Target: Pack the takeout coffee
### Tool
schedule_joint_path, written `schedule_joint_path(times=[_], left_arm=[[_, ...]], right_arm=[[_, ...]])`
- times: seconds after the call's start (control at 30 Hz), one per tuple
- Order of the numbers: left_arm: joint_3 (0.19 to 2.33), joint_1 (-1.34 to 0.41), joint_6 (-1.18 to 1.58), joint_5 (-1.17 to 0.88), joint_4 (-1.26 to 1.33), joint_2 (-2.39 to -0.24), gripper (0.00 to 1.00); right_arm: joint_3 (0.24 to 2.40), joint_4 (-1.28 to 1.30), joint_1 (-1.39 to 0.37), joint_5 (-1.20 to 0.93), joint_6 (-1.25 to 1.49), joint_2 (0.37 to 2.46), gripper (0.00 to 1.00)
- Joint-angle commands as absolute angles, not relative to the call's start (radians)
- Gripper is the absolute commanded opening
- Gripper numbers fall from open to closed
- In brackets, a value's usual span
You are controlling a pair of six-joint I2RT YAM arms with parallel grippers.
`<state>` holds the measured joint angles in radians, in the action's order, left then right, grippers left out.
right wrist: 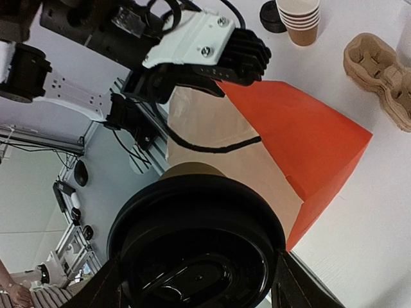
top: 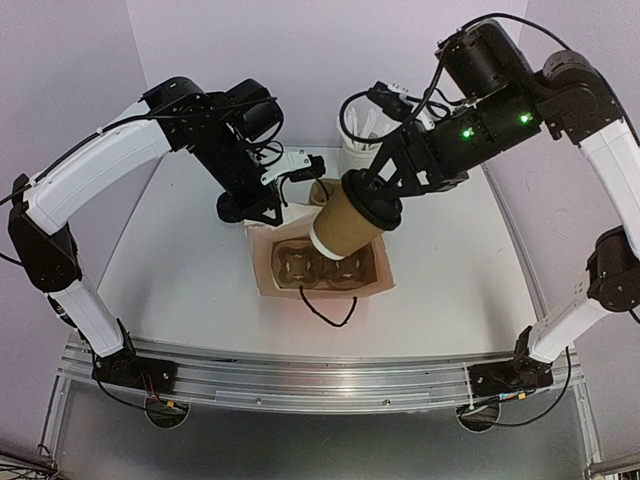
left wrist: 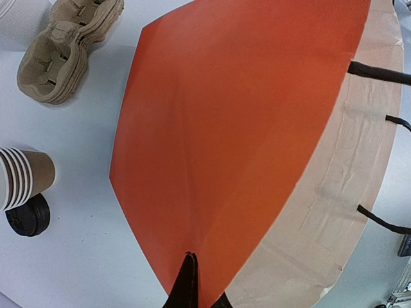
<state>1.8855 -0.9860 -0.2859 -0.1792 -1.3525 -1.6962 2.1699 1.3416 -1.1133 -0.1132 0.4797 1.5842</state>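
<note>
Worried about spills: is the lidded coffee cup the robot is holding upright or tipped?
Tipped. From above, the takeout coffee shows its brown side. Its base slants down over the paper bag, and the right gripper clamps its top.

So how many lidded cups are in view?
1: the takeout coffee, gripped by the right hand above the bag. The stacked cups beside the bag have no lids. The bag walls could hide another.

An orange-sided paper bag (left wrist: 244, 128) spreads ahead of the left pincer (left wrist: 190, 273). Left of it in the wrist view are stacked lidless cups (left wrist: 29, 173), black lids (left wrist: 27, 215) and, farther off, pulp carriers (left wrist: 67, 51).
</note>
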Motion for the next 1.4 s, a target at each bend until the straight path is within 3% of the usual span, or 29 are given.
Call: schedule_joint_path(times=[0.0, 0.33, 0.8, 1.37], left_arm=[[1.933, -0.98, -0.27, -0.181, -1.433, -1.706, 0.0], [1.926, -0.981, -0.265, -0.206, -1.432, -1.698, 0.0], [1.891, -0.981, -0.262, -0.322, -1.437, -1.661, 0.0], [1.815, -0.979, -0.24, -0.434, -1.401, -1.64, 0.0]], right_arm=[[2.152, 1.389, -1.17, 0.051, 0.454, 1.613, 0.32], [2.138, 1.377, -1.315, 0.31, 0.376, 1.725, 0.32], [1.685, 1.035, -1.354, 0.714, 0.296, 1.648, 0.31], [1.477, 0.761, -1.381, 0.9, 0.374, 1.686, 0.28]])
